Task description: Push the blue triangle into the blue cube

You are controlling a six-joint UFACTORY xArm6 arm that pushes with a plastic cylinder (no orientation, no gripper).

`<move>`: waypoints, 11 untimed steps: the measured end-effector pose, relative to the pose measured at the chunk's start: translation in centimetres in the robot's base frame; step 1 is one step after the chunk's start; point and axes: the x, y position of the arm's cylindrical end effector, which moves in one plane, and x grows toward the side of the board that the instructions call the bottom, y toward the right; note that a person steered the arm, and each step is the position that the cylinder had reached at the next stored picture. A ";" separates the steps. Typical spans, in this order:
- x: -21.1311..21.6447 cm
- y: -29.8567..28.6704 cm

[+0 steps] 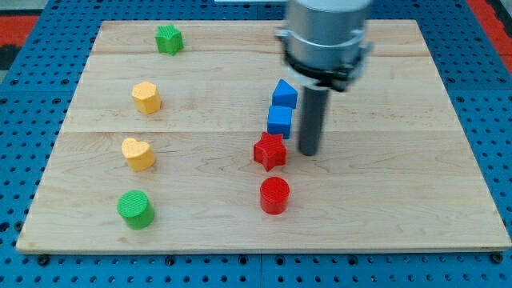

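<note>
Pale wooden worktop [400, 200] on blue pegboard: my tip [308, 152] rests just right of the blue cube [279, 121], with the blue triangle [284, 94] above it at the view's top side, apparently touching already. No claw exists here, only a rod. Its housing hides the worktop behind the triangle.

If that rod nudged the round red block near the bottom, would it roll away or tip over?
Probably neither. The round red cylinder block stands on its flat end, squat and wide, so it should slide on the smooth wooden board. It looks like light plastic, so my tip might spin it off-line.
</note>
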 end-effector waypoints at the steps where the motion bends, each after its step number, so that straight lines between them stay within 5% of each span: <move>1: -7.3 6.5; 2: -12.9 3.9; 5: -10.4 -1.4; 6: -13.1 -2.7; 8: -8.8 -6.4; 10: -6.0 -0.1; 11: -6.0 -3.1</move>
